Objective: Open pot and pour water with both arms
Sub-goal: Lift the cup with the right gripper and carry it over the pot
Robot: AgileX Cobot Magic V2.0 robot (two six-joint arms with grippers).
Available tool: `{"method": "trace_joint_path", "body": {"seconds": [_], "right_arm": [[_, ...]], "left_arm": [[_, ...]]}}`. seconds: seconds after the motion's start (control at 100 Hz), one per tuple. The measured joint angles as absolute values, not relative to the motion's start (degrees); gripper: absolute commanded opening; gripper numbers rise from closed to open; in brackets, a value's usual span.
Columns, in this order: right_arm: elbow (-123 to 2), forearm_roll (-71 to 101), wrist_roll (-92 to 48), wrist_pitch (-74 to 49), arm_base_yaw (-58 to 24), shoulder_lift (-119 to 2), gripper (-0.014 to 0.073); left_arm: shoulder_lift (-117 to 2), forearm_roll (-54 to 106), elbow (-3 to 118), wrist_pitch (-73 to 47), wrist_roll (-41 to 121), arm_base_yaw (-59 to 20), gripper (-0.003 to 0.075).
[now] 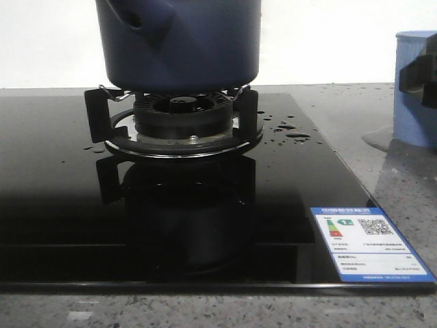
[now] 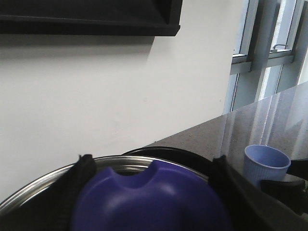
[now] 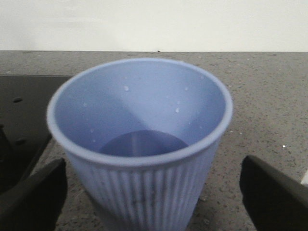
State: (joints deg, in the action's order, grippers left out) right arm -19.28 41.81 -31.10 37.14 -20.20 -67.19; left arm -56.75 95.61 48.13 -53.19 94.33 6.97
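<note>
The pot (image 1: pixel 179 44) looks heavy and rigid; its lid knob (image 2: pixel 151 199) sits between the spread left gripper (image 2: pixel 153 192). The right gripper (image 3: pixel 154 192), open, flanks the light ribbed cup (image 3: pixel 139 139) at the pot's 3 o'clock.

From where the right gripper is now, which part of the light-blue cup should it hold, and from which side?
Probably the ribbed wall of the cup, below the flared rim, pinched sideways. The cup stands upright on the counter and the right gripper has an open finger on each side, so coming straight in level seems best.
</note>
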Motion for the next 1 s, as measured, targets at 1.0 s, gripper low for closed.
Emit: {"method": "trace_joint_path", "body": {"seconds": [1.0], "right_arm": [[-23.98, 24.67, -14.28, 39.46, -13.73, -79.32, 0.0393]], "left_arm": [[-56.75, 95.82, 48.13, -53.69, 95.35, 5.45, 0.0243]]}}
